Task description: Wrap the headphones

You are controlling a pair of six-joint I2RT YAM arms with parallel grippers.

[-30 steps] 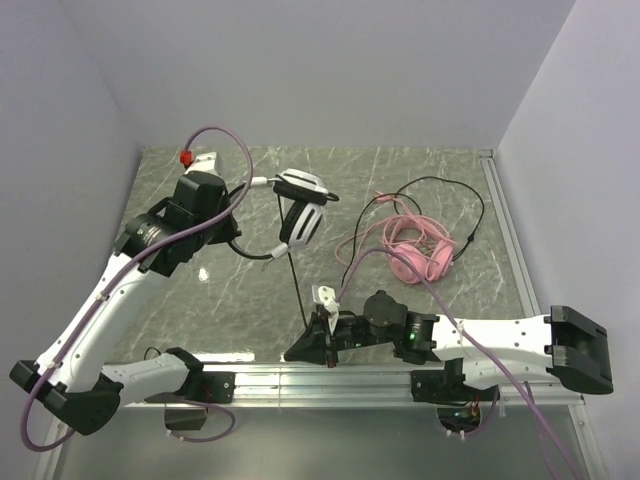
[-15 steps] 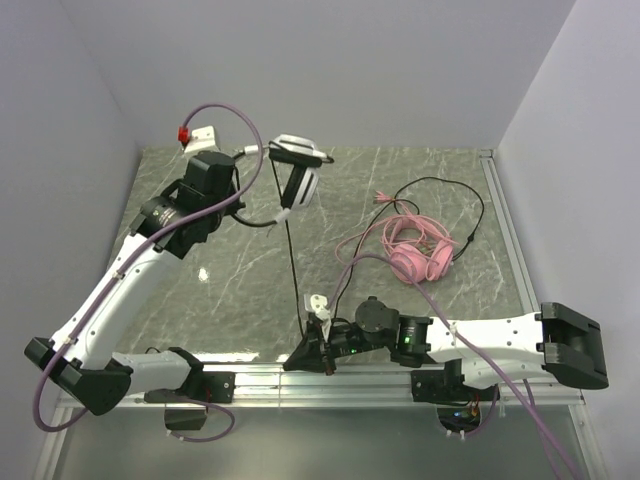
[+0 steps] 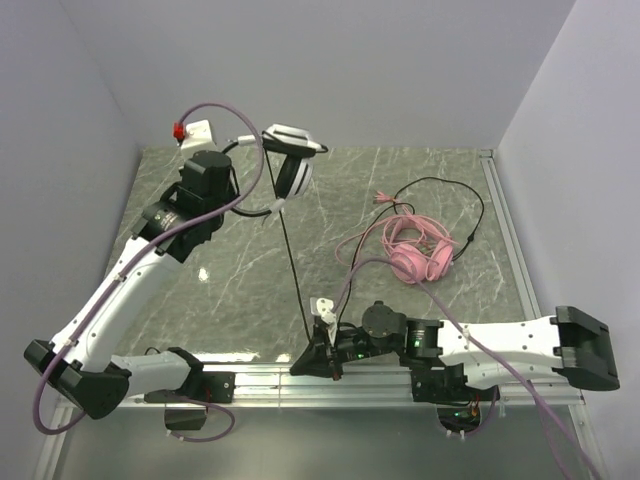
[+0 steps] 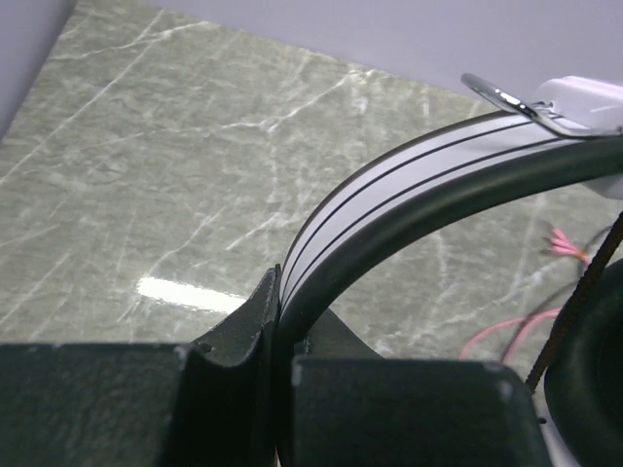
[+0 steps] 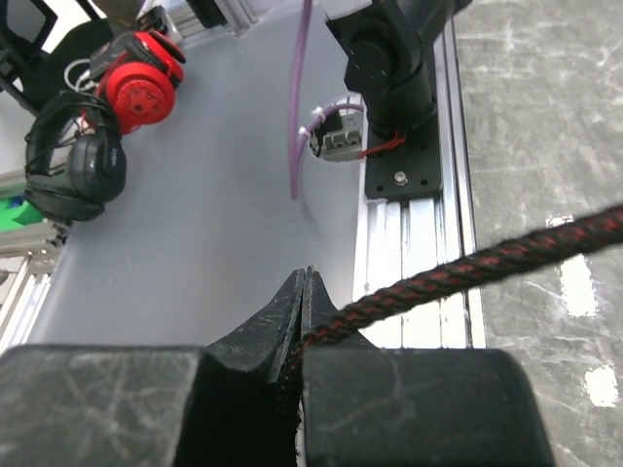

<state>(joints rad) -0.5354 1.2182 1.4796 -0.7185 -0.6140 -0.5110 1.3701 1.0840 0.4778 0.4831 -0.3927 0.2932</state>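
The black-and-white headphones (image 3: 292,168) hang in the air over the back left of the table, with my left gripper (image 3: 240,150) shut on their headband (image 4: 419,185). The jaws (image 4: 280,292) pinch the band edge-on. Their black braided cable (image 3: 292,270) runs taut from the ear cup down to my right gripper (image 3: 302,358), which is shut on it by the near rail. In the right wrist view the cable (image 5: 467,272) leaves the closed jaws (image 5: 304,287) to the right. The pink headphones (image 3: 415,252) lie on the table at the right, their pink cable (image 3: 352,250) looped beside them.
A black cable loop (image 3: 470,200) lies round the pink headphones. An aluminium rail (image 3: 260,378) lines the near edge and another (image 3: 505,220) the right side. Walls close in left, back and right. Red (image 5: 141,83) and black (image 5: 78,165) headsets lie beyond the near rail.
My left arm has lifted the black-and-white headphones up and back towards the far left corner. The right gripper has shifted slightly towards the near rail, and the cable between them has drawn straighter.
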